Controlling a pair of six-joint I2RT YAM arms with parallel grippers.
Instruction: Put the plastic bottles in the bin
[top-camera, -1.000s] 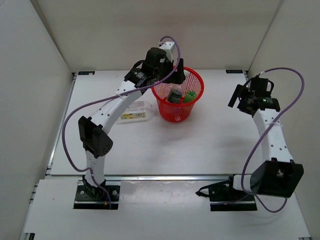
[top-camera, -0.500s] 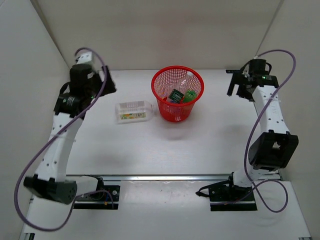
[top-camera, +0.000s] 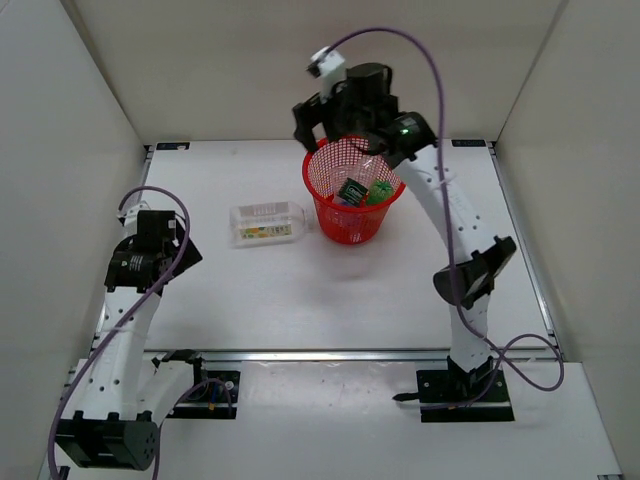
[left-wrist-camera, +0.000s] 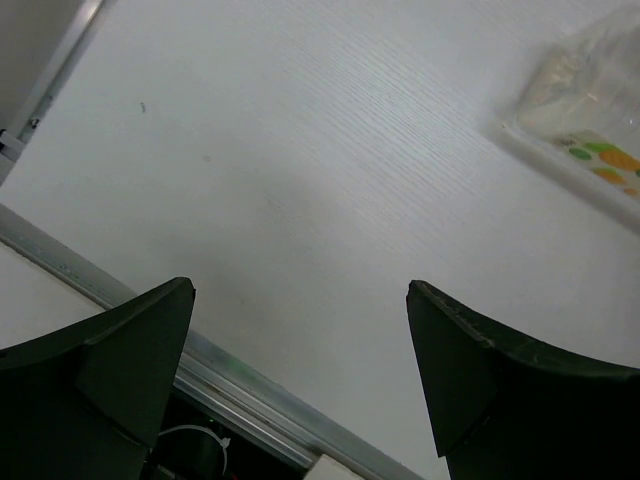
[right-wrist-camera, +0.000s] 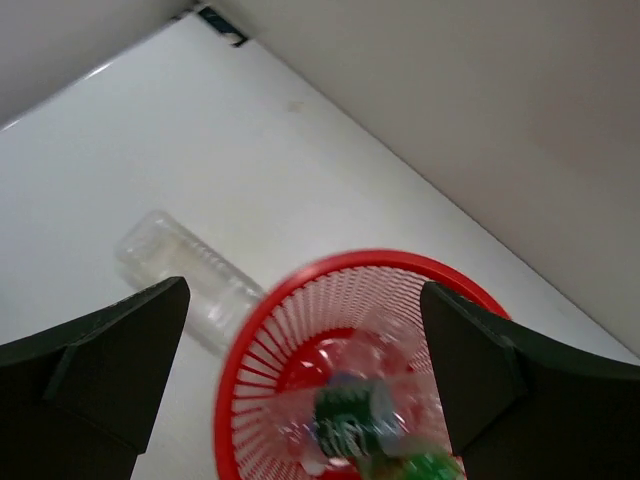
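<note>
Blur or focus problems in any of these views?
Right wrist: bin and the bottles inside it smeared, looks like motion blur; squarish bottle on the table soft too. Left wrist: table grain sharp, that bottle out of focus at the top-right corner. Top external: sharp, even light, faint shadows.

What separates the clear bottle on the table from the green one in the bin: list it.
Place: the clear bottle lies on the table, left of the bin; the green bottle sits inside it. Colour: clear with a yellow-green label versus green. Size: the clear bottle looks larger than the green bottle. Neither is gripped.
</note>
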